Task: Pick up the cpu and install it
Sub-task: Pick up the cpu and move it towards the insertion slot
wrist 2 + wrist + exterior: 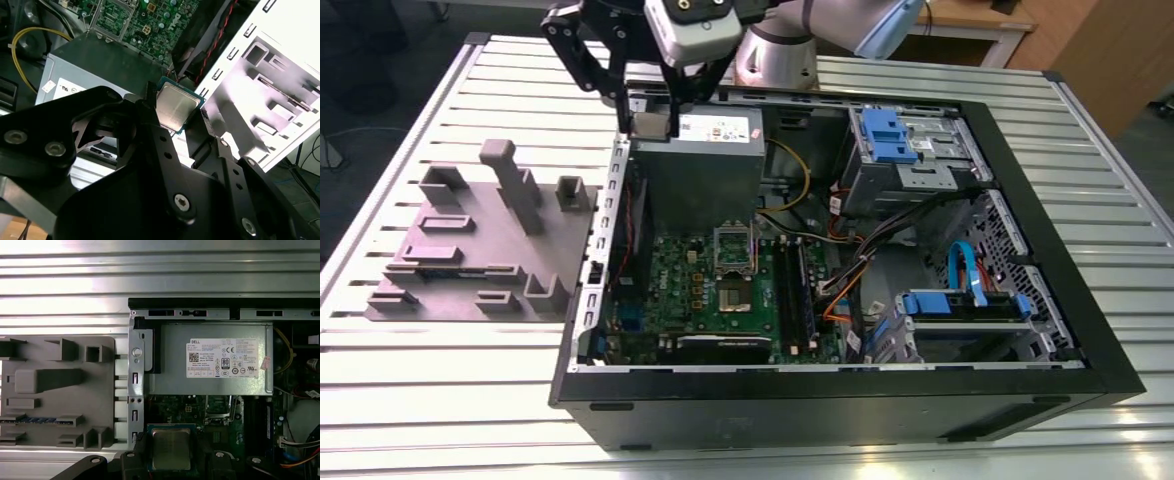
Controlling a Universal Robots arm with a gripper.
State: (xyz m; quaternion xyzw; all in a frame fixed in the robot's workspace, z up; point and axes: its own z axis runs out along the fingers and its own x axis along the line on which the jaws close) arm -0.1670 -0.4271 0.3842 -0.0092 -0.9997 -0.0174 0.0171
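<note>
The cpu, a small square chip with a shiny silver-grey top, is clamped between the black fingers of my gripper. In the exterior view the gripper hangs with the cpu over the back left corner of the open computer case, just above the grey power supply box. The first wrist view shows the cpu in the gripper, over the motherboard's edge. The open socket lies on the green motherboard below the power supply, apart from the chip; it is also in the first wrist view as the socket.
A grey moulded parts holder lies on the slatted table at the exterior view's left of the case. Black memory sticks, loose cables and blue-tabbed drive cages fill the case beside the socket.
</note>
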